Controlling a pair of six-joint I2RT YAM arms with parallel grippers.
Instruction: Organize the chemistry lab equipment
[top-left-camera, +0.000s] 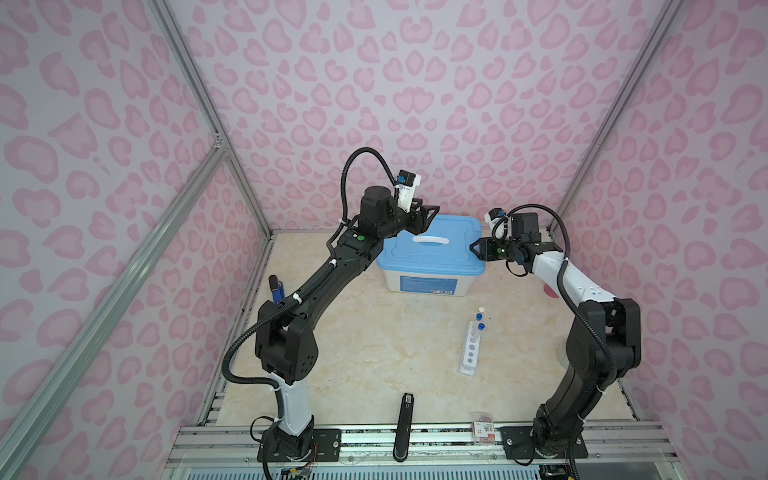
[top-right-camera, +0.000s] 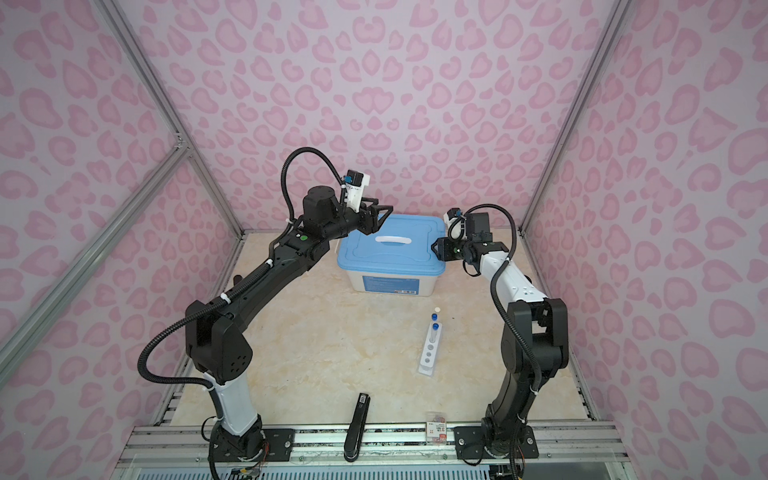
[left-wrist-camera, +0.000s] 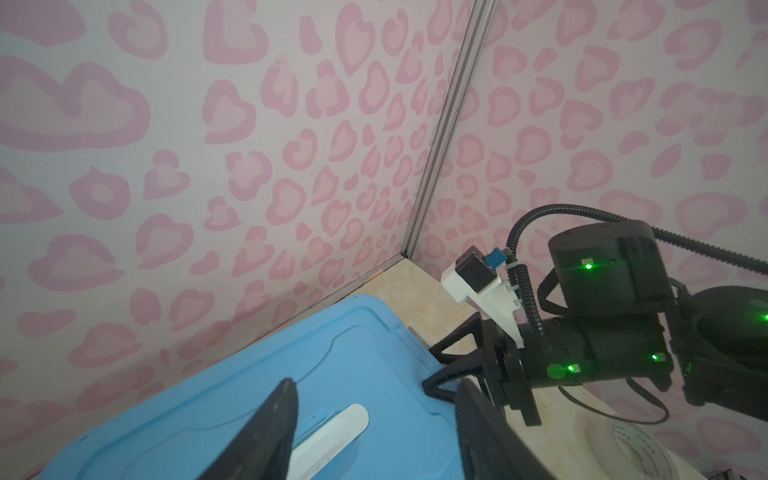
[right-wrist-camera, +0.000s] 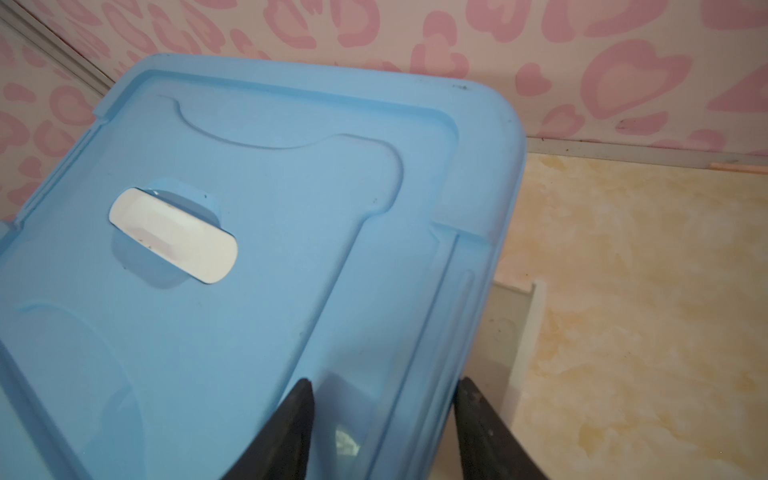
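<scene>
Test tubes (top-left-camera: 480, 328) stand in the white rack (top-left-camera: 469, 355), mid-table, well apart from the closed box (top-left-camera: 463, 283). The left gripper (top-left-camera: 430, 218) and right gripper (top-left-camera: 474, 247) are poised, jaws apart and empty, at opposite ends of its blue lid (top-left-camera: 432, 254). Likely hazard: an uneven lift tilts the lid, slips a jaw, or drags the box.

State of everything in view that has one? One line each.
lid: shut on bin, handle flat.
rack: upright on table, near holes empty.
tubes: two, capped, standing in rack's far end.
left tool: open, empty, above lid's far-left corner.
right tool: open, empty, astride lid's right edge.
</scene>
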